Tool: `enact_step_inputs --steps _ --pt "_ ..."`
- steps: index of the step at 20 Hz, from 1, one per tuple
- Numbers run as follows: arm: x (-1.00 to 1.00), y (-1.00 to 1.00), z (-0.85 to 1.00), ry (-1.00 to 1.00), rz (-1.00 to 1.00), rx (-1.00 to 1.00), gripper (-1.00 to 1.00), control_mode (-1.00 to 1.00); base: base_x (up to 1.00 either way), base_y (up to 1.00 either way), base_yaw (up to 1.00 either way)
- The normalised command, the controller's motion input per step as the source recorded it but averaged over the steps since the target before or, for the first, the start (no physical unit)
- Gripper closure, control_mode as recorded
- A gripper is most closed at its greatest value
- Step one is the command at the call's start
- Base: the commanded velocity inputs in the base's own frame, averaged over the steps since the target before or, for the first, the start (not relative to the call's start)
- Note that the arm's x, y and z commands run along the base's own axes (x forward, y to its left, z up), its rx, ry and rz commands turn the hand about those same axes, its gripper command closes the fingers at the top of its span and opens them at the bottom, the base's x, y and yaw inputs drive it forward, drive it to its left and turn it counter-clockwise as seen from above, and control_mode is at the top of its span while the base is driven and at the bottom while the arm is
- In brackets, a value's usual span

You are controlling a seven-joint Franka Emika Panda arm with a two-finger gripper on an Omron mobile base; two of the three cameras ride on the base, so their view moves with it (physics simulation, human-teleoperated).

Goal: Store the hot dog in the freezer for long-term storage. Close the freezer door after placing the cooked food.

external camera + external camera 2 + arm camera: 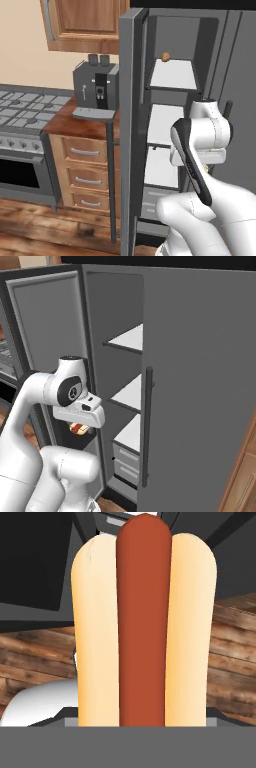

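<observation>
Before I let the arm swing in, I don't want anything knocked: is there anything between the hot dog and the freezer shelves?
Nothing visible blocks the way: the tan bun with its red-orange sausage sits between the jaws, in front of the narrow grey compartment with white shelves. The tall grey door stands open to one side.

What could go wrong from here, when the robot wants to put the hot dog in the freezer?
The hot dog sits between the jaws, its long end reaching beyond them, so it might bump a shelf edge on entry. The freezer door stands open close beside the arm, so a wide swing could knock it. The small brown lump on the top shelf could perhaps be pushed if placing happens there.
</observation>
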Motion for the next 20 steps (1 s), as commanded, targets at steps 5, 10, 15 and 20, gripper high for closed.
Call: enact_step_inputs --steps 5,10,15,20 --pt "0.00 0.00 0.00 0.00 0.00 0.00 1.00 1.00 0.42 -0.03 0.00" --pt "0.00 0.00 0.00 0.00 0.00 0.00 1.00 1.00 0.36 -0.34 0.00" --pt "0.00 0.00 0.00 0.00 0.00 0.00 1.00 1.00 0.00 -0.43 0.00" --pt "0.00 0.00 0.00 0.00 0.00 0.00 1.00 1.00 0.01 -0.08 0.00"
